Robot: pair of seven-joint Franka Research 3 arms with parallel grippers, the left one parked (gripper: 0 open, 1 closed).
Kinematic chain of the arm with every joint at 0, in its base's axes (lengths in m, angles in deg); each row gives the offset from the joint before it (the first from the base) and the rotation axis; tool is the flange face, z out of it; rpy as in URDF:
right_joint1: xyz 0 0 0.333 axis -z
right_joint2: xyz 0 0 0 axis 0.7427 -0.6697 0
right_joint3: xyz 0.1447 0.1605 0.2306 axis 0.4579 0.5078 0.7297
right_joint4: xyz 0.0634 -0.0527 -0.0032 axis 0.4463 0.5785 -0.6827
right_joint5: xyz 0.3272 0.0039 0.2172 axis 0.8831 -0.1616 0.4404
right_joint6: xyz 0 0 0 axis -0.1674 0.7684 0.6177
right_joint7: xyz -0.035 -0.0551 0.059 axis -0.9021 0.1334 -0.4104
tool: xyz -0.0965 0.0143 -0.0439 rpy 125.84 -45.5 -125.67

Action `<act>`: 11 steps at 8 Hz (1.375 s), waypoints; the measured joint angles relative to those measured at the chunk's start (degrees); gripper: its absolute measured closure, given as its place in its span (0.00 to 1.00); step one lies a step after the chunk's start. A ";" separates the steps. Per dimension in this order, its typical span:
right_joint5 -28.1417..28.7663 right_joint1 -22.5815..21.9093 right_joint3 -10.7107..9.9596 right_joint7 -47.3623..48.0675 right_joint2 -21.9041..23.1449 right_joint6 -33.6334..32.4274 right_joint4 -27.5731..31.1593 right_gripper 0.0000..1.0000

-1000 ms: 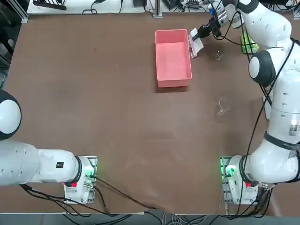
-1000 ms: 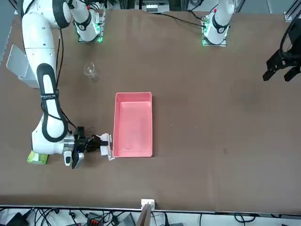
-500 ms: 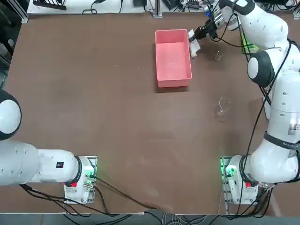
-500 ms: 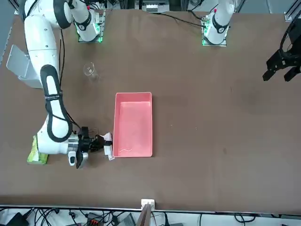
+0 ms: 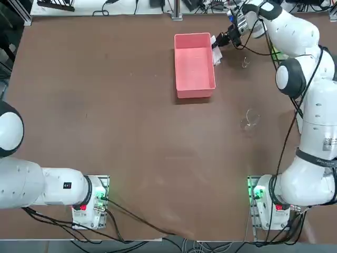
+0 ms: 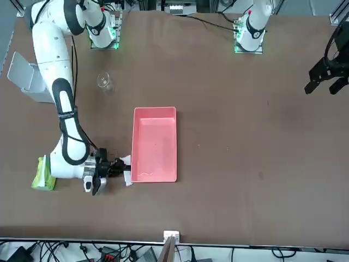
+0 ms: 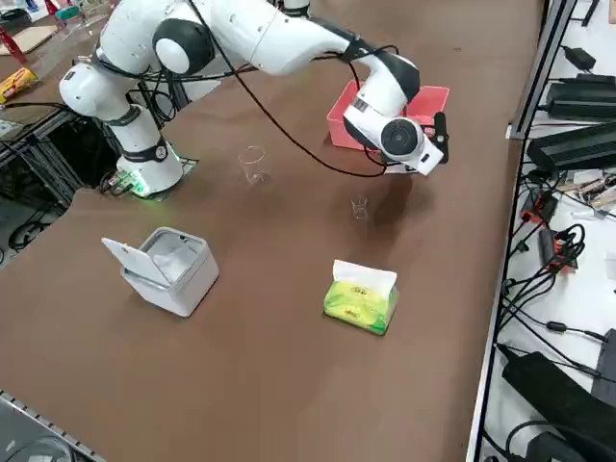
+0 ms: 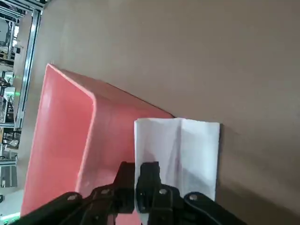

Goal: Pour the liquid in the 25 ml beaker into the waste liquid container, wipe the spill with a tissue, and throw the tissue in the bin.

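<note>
Right gripper (image 5: 217, 41) pinching the tissue (image 5: 216, 52), has shifted closer to the pink bin, tissue now against the pink bin (image 5: 194, 63) outer wall; 25 ml beaker (image 5: 246, 63) unmoved.

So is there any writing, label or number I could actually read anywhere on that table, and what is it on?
None can be read.
green tissue pack: yellow-green print on the wrapper, too small to read.
parked left arm: a small dark mark, unreadable.
pink bin, tissue in the shut right gripper, white lidded container, 25 ml beaker and larger beaker: no visible text.
</note>
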 joint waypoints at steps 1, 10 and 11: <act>0.00 -0.03 0.01 0.00 -0.38 0.16 0.00 0.95; 0.00 -0.15 0.03 -1.65 -2.75 1.15 -0.38 0.95; 0.00 -0.19 0.03 -1.80 -2.81 1.25 -0.53 0.95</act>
